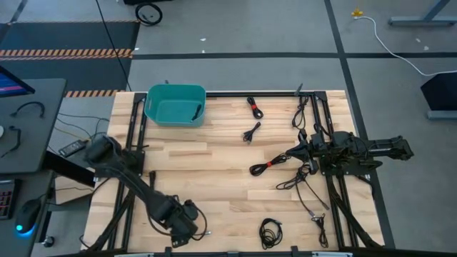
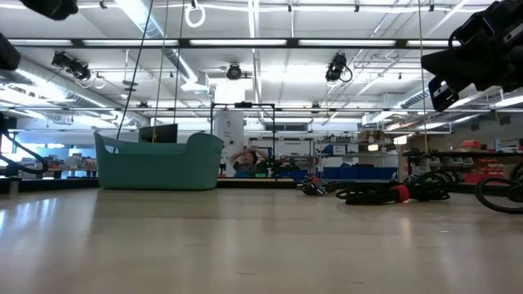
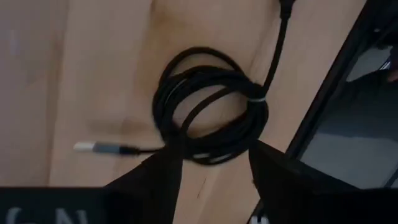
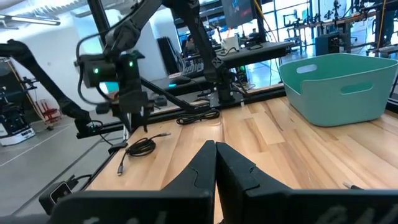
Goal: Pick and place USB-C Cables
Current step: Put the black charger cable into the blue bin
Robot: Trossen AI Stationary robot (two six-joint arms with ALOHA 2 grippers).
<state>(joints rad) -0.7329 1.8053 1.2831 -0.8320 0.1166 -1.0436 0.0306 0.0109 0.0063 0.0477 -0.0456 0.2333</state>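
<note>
At least 8 USB-C cables (image 1: 270, 165) on table, 1 in teal bin (image 1: 175, 105).

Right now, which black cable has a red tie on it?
The USB-C cable in the middle of the table, just beside the right gripper. A red tie wraps its middle. The coil at the near edge shows no red.

Wooden table (image 1: 214, 178): cables (image 1: 265, 166), teal bin (image 1: 175, 105)

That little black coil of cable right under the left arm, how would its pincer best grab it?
Probably from straight above. The coiled cable lies flat on the table, so the open left pincer should straddle the bundled strands nearest it, one finger inside the ring, one outside, avoiding the loose plug end.
</note>
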